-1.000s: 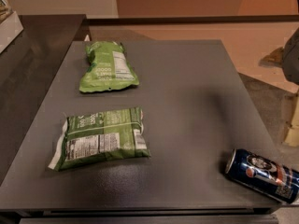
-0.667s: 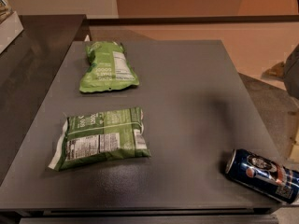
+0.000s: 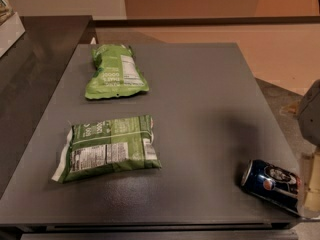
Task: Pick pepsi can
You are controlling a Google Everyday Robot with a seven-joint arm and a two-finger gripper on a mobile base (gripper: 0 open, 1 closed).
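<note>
The gripper (image 3: 313,183) shows only as a pale sliver at the right edge of the view, low down, just beside the far end of the can (image 3: 272,185). It is open, but I cannot tell whether it touches the can; it holds nothing that can be seen. Above it a rounded grey part of the arm (image 3: 311,111) juts in from the same edge, off the right side of the table (image 3: 210,99).

The can lies on its side at the near right corner of the table, silver rim pointing left, its body angled toward the right edge and close to both the front and right edges.

Two green bags lie flat on the left half: one bag (image 3: 116,73) toward the back, the other bag (image 3: 107,148) nearer the front, well apart from the can. The middle and right of the dark tabletop between bags and can is bare. A dark counter (image 3: 30,59) adjoins the table on the left.
</note>
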